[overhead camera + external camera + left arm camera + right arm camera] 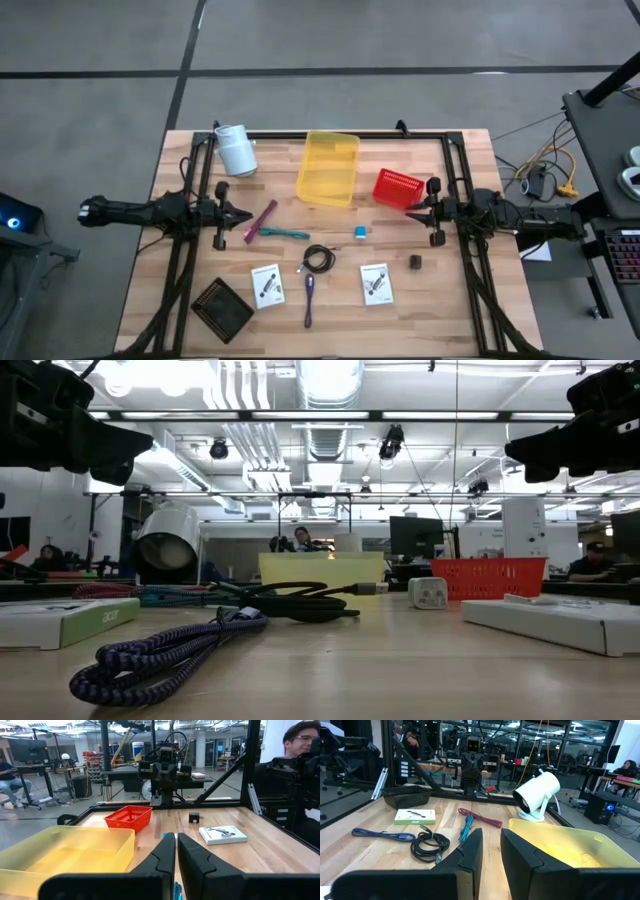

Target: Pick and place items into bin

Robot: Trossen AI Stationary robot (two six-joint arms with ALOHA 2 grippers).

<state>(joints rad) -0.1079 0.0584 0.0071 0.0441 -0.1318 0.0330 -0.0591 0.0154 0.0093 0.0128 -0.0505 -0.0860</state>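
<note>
A pale wooden bench (460, 300) is carrying everything, and both dark arms are hanging level above it, facing each other from opposite edges. The left claw (243, 214) is hovering by the near end of the magenta stick-like cable (262, 220), its fingers (162, 856) drawn almost together with only a thin slit between them and nothing in it. The right claw (408, 211) is hovering beside the small red mesh basket (397, 187), its fingers (470, 851) standing slightly apart and holding nothing. Between the arms, toward the far edge, the translucent yellow plastic bin (329, 167) is sitting with nothing visible inside it, and a white cylindrical device on a stand (236, 149) is lying just to its left. All the loose items are resting on the bench outside the bin: a teal braided cable (285, 233) is touching the magenta one, a coiled black cable (319, 259) is lying near the middle, a purple braided cable (309, 299) is stretching toward the near edge, and two white flat boxes (267, 285) (376, 283) are flanking it. A tiny blue-and-white cube (359, 232) is sitting between the bin and the coil, a small black cube (415, 261) is standing nearer the right arm, and a black square mesh tray (221, 307) is occupying the near left corner.
</note>
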